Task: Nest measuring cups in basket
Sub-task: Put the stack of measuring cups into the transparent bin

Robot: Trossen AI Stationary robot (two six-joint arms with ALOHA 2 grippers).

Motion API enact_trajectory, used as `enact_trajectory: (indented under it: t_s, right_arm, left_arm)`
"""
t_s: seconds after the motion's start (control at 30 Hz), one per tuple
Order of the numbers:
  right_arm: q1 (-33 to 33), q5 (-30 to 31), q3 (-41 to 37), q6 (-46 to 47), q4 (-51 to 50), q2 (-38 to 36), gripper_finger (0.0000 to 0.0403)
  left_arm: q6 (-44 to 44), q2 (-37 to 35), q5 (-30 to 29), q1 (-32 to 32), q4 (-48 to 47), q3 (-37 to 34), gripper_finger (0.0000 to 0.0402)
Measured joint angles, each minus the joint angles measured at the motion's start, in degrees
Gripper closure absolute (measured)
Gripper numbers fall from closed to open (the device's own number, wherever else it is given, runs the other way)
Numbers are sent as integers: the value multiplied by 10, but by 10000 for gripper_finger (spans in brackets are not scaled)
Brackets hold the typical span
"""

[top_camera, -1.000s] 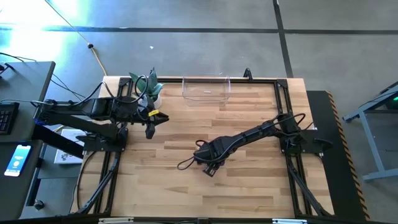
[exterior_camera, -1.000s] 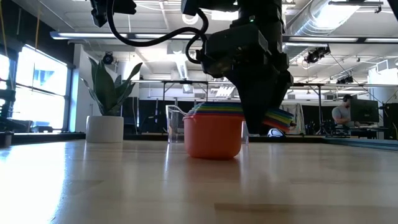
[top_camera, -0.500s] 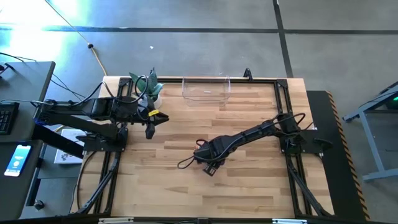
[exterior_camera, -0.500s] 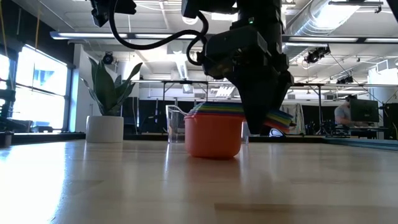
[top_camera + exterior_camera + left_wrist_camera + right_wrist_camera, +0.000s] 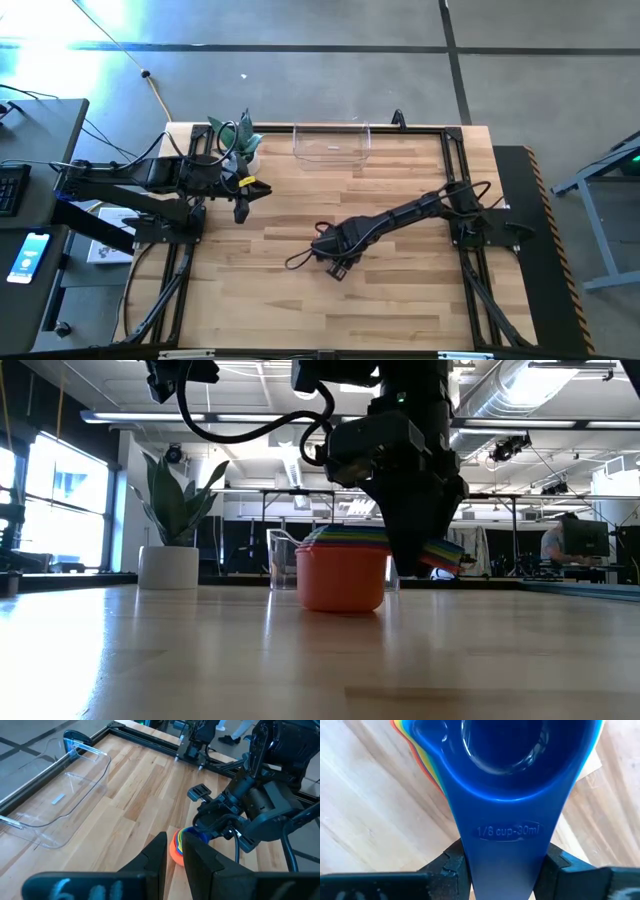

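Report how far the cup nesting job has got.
Done: the coloured plastic measuring cups sit nested in one stack on the wooden table.

In hand: the right pincer grips the blue cup's flat handle.

Left: the clear rectangular plastic basket holds nothing. The left pincer waits near the potted plant.

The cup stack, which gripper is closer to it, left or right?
Right. The right gripper is at the cup stack mid-table, fingers on the blue cup's handle. The left gripper hangs well off, near the plant.
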Motion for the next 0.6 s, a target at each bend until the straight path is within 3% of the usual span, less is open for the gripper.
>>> enact_trajectory:
  t_s: [0.6]
  right_arm:
    - [-56, 14, 9, -85, -9, 0, 274]
  left_arm:
    - [0, 0, 0, 0, 0, 0, 353]
